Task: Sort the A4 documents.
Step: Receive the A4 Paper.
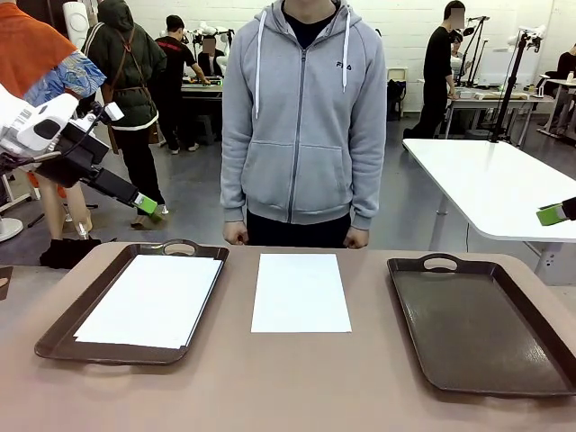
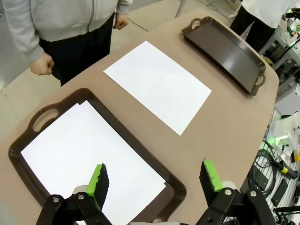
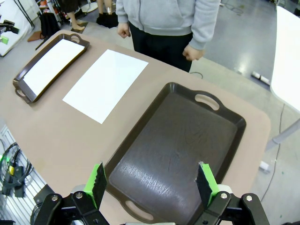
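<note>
White A4 documents (image 1: 151,300), seemingly two stacked, lie in the left tray (image 1: 59,336); one sheet (image 1: 300,292) remains on the counter (image 1: 288,387); right tray (image 1: 481,324) empty. Left hand (image 2: 154,180) and right hand (image 3: 152,183) both gape, holding nothing.

Robotics lab or workshop hall, grey floor (image 1: 189,193), white brick wall (image 1: 400,27), rows of white desks (image 1: 504,184) farther back, people (image 1: 438,67) standing at them, camera stands (image 1: 513,81), cables (image 2: 265,164) and tools on the floor beside the desk
</note>
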`<state>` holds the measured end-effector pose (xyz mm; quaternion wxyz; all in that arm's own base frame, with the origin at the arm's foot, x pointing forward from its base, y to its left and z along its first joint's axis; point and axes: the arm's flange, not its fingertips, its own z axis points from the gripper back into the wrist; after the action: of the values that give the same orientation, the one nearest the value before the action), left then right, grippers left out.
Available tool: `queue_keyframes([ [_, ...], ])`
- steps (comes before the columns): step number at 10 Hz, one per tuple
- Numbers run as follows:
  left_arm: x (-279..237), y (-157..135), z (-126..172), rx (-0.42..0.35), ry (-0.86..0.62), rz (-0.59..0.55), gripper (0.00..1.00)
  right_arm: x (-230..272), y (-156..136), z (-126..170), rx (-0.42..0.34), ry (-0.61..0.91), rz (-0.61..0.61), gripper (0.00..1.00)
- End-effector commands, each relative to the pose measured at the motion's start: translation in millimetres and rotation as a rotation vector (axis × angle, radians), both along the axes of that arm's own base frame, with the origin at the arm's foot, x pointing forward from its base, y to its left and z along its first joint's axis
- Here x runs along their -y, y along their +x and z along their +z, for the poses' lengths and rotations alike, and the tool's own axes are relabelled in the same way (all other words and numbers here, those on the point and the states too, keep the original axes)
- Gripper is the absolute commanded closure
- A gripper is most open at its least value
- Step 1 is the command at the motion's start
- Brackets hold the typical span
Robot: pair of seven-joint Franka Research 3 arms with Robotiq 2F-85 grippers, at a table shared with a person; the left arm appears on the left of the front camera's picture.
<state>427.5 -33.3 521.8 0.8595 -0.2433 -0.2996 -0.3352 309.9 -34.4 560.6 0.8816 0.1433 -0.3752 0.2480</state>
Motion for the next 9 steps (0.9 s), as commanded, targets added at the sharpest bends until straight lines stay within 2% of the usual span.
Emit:
queue_keyframes([
  [1,-4.0,-5.9,-3.9,0.002,0.007,0.005,0.00,-0.1,1.1,-1.9,-0.003,0.012,0.010,0.00],
  [5,0.8,-2.8,-1.7,-0.016,0.002,0.015,0.00,-0.1,1.1,-1.9,-0.003,0.012,0.010,0.00],
  [9,-1.5,-1.9,-1.2,-0.002,0.000,0.003,0.00,-0.1,1.1,-1.9,-0.003,0.012,0.010,0.00],
])
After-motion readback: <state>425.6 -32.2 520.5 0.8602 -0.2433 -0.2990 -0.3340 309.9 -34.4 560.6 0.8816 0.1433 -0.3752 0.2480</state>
